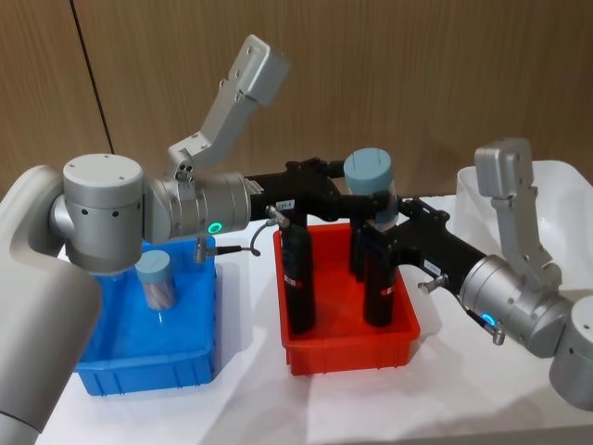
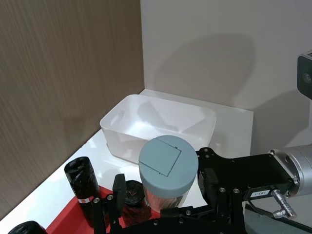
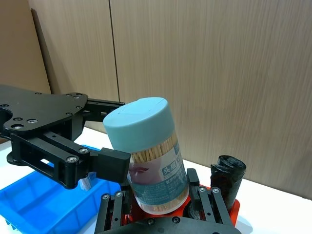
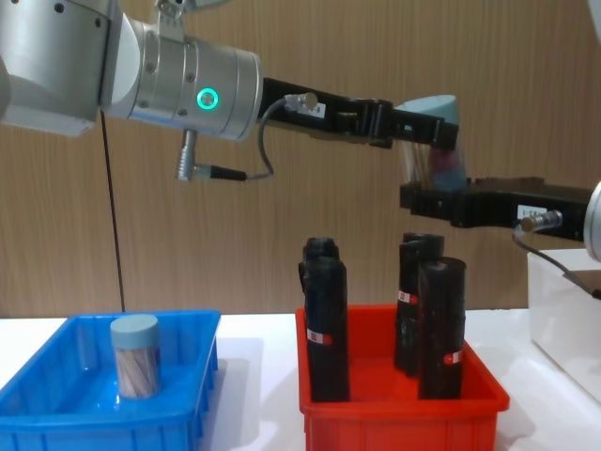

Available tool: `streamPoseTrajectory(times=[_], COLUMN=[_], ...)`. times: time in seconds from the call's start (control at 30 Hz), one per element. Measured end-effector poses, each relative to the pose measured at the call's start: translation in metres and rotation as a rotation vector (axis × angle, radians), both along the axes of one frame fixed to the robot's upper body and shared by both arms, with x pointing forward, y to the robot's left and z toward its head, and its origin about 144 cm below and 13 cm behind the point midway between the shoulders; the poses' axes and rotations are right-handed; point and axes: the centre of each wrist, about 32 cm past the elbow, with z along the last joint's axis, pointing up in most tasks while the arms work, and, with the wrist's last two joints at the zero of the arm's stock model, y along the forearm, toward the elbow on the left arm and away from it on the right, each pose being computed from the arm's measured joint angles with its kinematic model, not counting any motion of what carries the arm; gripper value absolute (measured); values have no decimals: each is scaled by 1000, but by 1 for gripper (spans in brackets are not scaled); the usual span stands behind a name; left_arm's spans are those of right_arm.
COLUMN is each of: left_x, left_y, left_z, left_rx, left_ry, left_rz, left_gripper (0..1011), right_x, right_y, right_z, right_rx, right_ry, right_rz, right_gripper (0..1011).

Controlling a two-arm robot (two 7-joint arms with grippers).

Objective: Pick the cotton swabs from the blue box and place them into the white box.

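Progress: roughly the first half, by my judgement. One jar is out and in the air, none has reached the white box, and one waits in the blue box.
Blue box (image 1: 139, 371): at the counter's (image 1: 463, 399) left end; the second swab jar (image 1: 156, 278) stands upright in it.
Left tool (image 4: 413, 130): reaches out over the counter's middle, open around the held swab jar (image 3: 151, 156) just under its lid.
Held swab jar: raised above the red bin (image 1: 352, 348), tilted, between both tools; this looks like a handover.
Red bin: at mid-counter, holding several upright black rolls (image 4: 327, 324).
Right tool (image 4: 441, 199): at the jar's lower part; it grips the jar.
White box (image 2: 122, 134): at the counter's right end, with nothing visible inside it.
Left to do: carry this jar across to the white box, then fetch the second.
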Motion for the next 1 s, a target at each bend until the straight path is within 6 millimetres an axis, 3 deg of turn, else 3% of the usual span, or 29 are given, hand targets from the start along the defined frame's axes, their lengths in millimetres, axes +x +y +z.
streamPoseTrajectory(times=[0.5, 1.0], left_x=[0, 0], left_y=[0, 0], left_z=[0, 0], left_rx=[-1, -1], left_ry=[-1, -1], left_rz=[0, 0], left_gripper=[1003, 1003], right_x=[0, 12], right_y=[-5, -34], right_z=[-5, -23], right_rx=[3, -10], right_ry=[10, 56], right_rz=[-33, -177], right_gripper=[668, 668])
